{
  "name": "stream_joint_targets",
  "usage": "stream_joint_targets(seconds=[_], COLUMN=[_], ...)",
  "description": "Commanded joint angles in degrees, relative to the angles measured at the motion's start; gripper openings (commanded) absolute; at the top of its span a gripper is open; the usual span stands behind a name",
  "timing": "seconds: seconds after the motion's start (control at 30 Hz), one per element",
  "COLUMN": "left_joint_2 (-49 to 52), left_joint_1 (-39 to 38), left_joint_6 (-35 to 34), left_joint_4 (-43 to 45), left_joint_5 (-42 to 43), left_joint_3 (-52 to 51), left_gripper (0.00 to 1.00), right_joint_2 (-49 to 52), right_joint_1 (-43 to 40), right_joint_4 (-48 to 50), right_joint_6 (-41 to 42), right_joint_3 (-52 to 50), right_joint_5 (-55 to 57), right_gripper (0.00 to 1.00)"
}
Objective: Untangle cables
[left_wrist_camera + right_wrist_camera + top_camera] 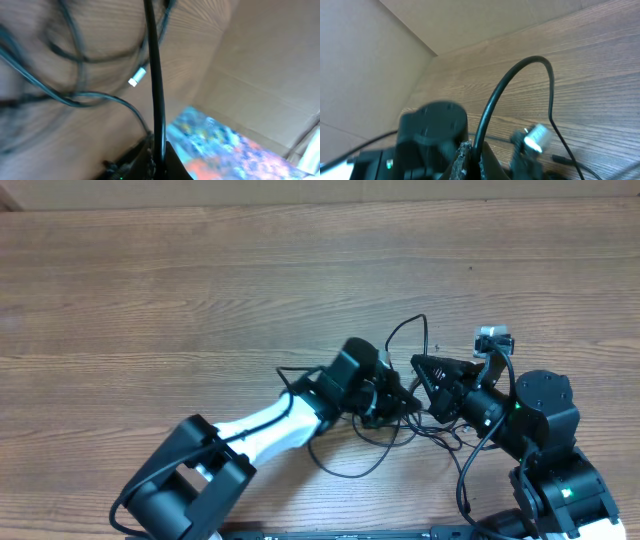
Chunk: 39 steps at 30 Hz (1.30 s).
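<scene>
Cables (155, 75) first; where did we find them?

We found them in a loose black tangle on the wooden table (150, 300), right of the middle and nearer the robots' side, between the two arms; one loop stood out toward the far side, and another curved toward the near edge.

And the left gripper (158, 156); what did we make of it?

We saw it pinching one of the cables; from its wrist camera that cable ran straight up out of the pressed-together fingers, dark and taut, across other strands that were blurred.

Did we spot any plug?

We did; a silver plug (136, 77) showed against the wood just left of that taut cable, on the end of a thinner strand; we could not follow the strand any farther.

What about the right gripper (472, 157)?

We saw it pinching a cable as well; the cable rose from between its closed fingers, arched over and dropped back to the table; from overhead the two grippers faced each other, close together, over the tangle.

Anything else?

We noted plain cardboard (365, 60) behind the table; a small silver part (536, 136) sat near the right gripper, and we could not tell whether it was a plug.
</scene>
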Motion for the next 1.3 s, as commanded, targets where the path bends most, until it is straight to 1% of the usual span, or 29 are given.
stream_joint_targets(seconds=[0.0,0.03,0.1,0.17,0.27,0.37,0.4,0.5,0.57,0.7,0.8,0.83,0.87,0.93,1.0,1.1,1.2,1.27], left_joint_2=[-2.27,-3.26,-6.36,-9.03,-12.39,-13.46,-13.46,-13.44,-13.42,-13.40,-13.40,-13.40,-13.40,-13.40,-13.40,-13.40,-13.40,-13.40], left_joint_1=[4.92,6.32,9.88,12.70,16.63,19.21,19.80,21.11,21.49,21.33,21.24,21.24,21.24,21.24,21.24,21.24,21.24,21.24], left_joint_6=[14.40,16.70,21.38,23.17,23.67,23.71,23.69,22.60,20.76,18.23,16.48,15.98,15.76,15.78,15.78,15.76,15.80,15.80], left_joint_4=[-6.80,-10.71,-22.03,-31.45,-44.72,-53.55,-55.69,-61.44,-63.19,-62.69,-62.40,-62.40,-62.40,-62.42,-62.42,-62.40,-62.45,-62.42], left_joint_5=[0.74,-0.26,-5.27,-11.50,-22.73,-30.40,-32.48,-39.10,-41.64,-41.55,-41.51,-41.53,-41.51,-41.51,-41.51,-41.46,-41.09,-41.13], left_joint_3=[0.46,0.46,0.46,0.46,0.46,0.46,0.46,0.46,0.46,0.46,0.46,0.46,0.46,0.46,0.46,0.46,0.46,0.46], left_gripper=[0.04,0.04,0.04,0.04,0.04,0.05,0.04,0.04,0.04,0.04,0.05,0.11,0.27,0.77,1.00,1.00,1.00,1.00], right_joint_2=[-0.59,-0.61,-0.61,-0.59,-0.57,-0.42,-0.24,0.52,1.25,2.38,2.54,2.54,2.54,2.58,3.06,4.74,7.87,10.10], right_joint_1=[-0.07,-0.07,-0.04,-0.07,-0.04,-0.04,-0.04,-0.04,-0.04,-0.04,-0.04,-0.04,-0.04,-0.04,-0.07,-0.07,-0.07,-0.50], right_joint_4=[0.26,0.33,1.40,2.49,2.82,2.93,2.91,2.51,1.29,-1.16,-1.25,-0.81,-0.17,1.97,4.02,7.76,12.37,14.25], right_joint_6=[-0.50,-0.70,-4.61,-7.80,-7.98,-8.00,-8.66,-13.00,-15.37,-18.38,-19.21,-19.98,-20.87,-24.55,-30.21,-38.32,-48.15,-54.23], right_joint_3=[2.21,2.84,5.20,8.24,14.82,21.16,23.65,30.40,34.73,41.13,43.39,43.67,43.87,43.85,43.85,43.85,43.85,43.85], right_joint_5=[0.76,1.53,1.64,2.38,11.17,22.25,25.64,30.80,33.68,39.52,45.11,46.56,48.35,51.95,55.56,63.19,71.82,74.25], right_gripper=[0.04,0.04,0.04,0.04,0.04,0.04,0.04,0.04,0.04,0.04,0.04,0.04,0.04,0.04,0.04,0.04,0.04,0.04])
